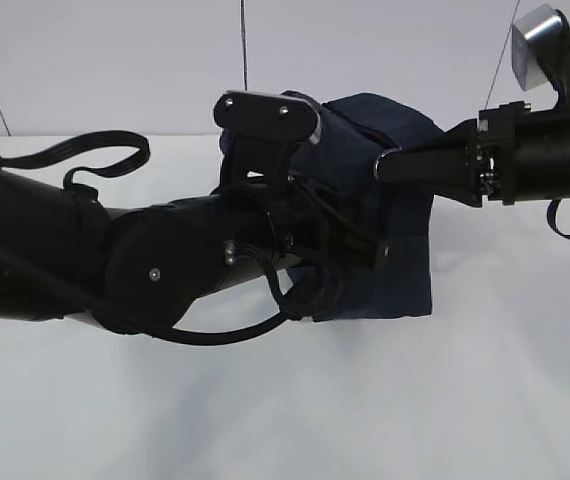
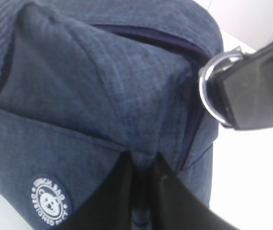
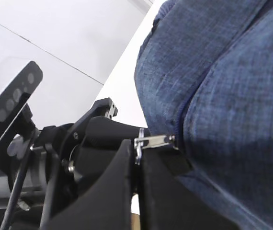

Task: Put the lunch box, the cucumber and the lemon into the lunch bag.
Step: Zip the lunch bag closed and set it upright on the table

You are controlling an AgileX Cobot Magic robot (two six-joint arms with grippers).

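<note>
The dark navy lunch bag (image 1: 405, 270) stands mid-table, its top zipper (image 2: 141, 36) closed along the part that shows. My left gripper (image 2: 142, 160) is shut on a pinch of the bag's fabric (image 2: 103, 96) at its end wall, beside the round white logo (image 2: 50, 201). From the right, my right gripper (image 1: 383, 165) reaches the bag's top and is shut on the metal ring pull (image 2: 203, 88). In the right wrist view the pull (image 3: 153, 142) sits clamped between the right gripper (image 3: 137, 148) fingers. The lunch box, the cucumber and the lemon are out of view.
The white table (image 1: 285, 400) runs around the bag. My left arm (image 1: 165, 260), with looping black cables (image 1: 225, 335), covers the bag's left side. The left wrist camera (image 3: 12, 96) sits close to the right fingers. A pale wall (image 1: 115, 60) closes off the back.
</note>
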